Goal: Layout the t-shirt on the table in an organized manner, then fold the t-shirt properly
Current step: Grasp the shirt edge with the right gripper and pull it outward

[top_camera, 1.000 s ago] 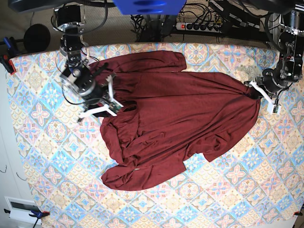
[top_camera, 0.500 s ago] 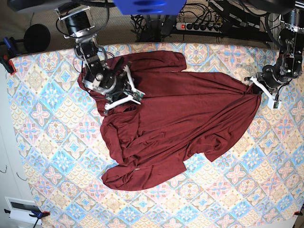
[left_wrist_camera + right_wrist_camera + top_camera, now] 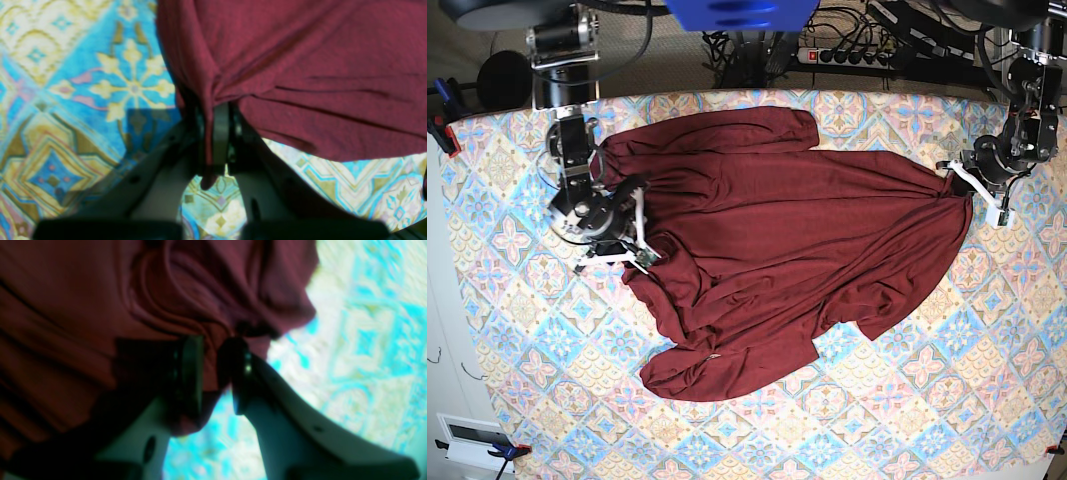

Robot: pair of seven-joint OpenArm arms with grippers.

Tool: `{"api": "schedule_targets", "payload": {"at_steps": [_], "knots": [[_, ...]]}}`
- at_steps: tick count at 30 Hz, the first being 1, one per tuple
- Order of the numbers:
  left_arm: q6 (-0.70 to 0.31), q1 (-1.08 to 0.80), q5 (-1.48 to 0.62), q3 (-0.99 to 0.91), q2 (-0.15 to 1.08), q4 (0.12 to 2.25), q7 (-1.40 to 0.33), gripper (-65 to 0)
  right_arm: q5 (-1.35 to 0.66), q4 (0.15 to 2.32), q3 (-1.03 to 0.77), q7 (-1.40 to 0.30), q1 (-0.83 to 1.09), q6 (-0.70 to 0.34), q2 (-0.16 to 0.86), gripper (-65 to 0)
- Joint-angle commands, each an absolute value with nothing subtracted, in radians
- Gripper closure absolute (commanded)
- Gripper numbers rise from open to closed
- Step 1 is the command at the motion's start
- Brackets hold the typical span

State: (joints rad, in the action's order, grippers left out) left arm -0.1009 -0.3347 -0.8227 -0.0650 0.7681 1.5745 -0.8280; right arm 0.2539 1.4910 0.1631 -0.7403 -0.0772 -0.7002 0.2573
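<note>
The maroon t-shirt (image 3: 777, 240) lies spread but rumpled across the middle of the table (image 3: 517, 330), one sleeve along the far edge and another bunched at the near left in the base view. The left pincer (image 3: 217, 140), at that view's right (image 3: 962, 185), is closed on a gathered edge of the shirt; a tip of cloth pokes out below its pads in the wrist view, with folds radiating from the pinch. The right pincer (image 3: 213, 373), at the shirt's opposite edge (image 3: 632, 245), has its jaws a little apart with a bunch of fabric between the pads, gripping the cloth. Beyond the table's far edge lies a power strip (image 3: 847, 56).
</note>
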Motion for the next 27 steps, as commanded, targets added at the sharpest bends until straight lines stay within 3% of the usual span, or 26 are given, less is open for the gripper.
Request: {"api": "schedule_targets", "payload": {"at_steps": [1,10,15,27], "knots": [[-0.104,-0.329,-0.831,-0.074,0.791,1.587,-0.814,0.0,0.246,1.501,0.159,-0.737,-0.088,-0.698,0.289,-14.4],[-0.104,-0.325,-0.831,-0.077,0.791,1.587,-0.812,0.0,0.257,1.429,-0.013,-0.739,-0.036,-0.698,0.348,-14.4],[-0.104,-0.325,-0.831,-0.079,0.791,1.587,-0.812,0.0,0.426,1.443,-0.051,-0.739,-0.008,-0.698,0.346,-14.4],[-0.104,-0.326,-0.835,-0.079,0.777,1.595,-0.811,0.0,0.46,1.705,-0.133,-0.728,0.059,-0.698,0.289,-13.9]]}}
